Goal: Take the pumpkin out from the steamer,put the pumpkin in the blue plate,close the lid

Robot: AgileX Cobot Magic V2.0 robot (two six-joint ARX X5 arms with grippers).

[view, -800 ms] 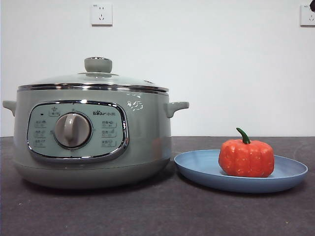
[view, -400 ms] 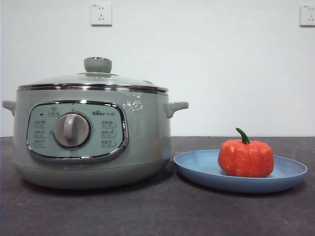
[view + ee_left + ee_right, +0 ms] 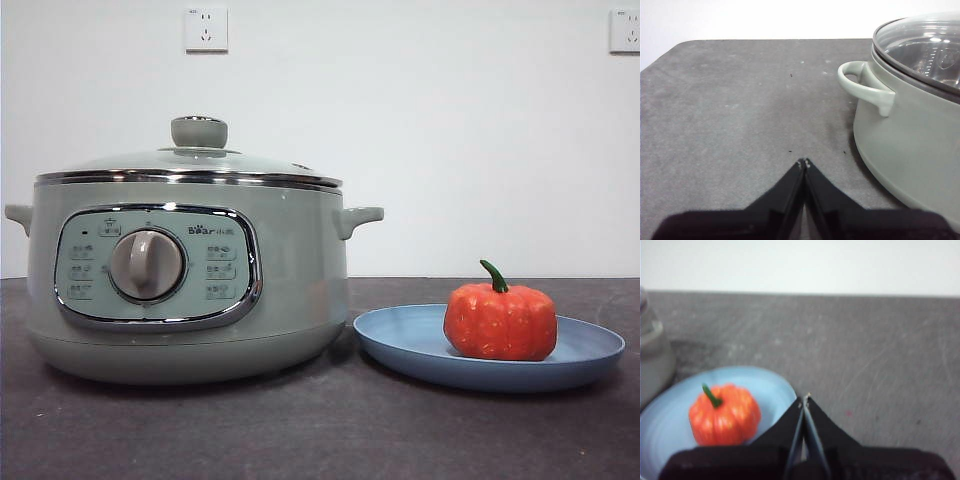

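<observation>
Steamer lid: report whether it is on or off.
On. The lid sits level on the steamer, chrome rim flush all round, knob upright.

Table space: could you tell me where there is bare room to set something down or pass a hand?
Bare dark table lies beside the steamer on its handle side, away from the blue plate, and along the front strip. It is tight where the plate's rim meets the steamer; the pumpkin occupies the plate.
</observation>
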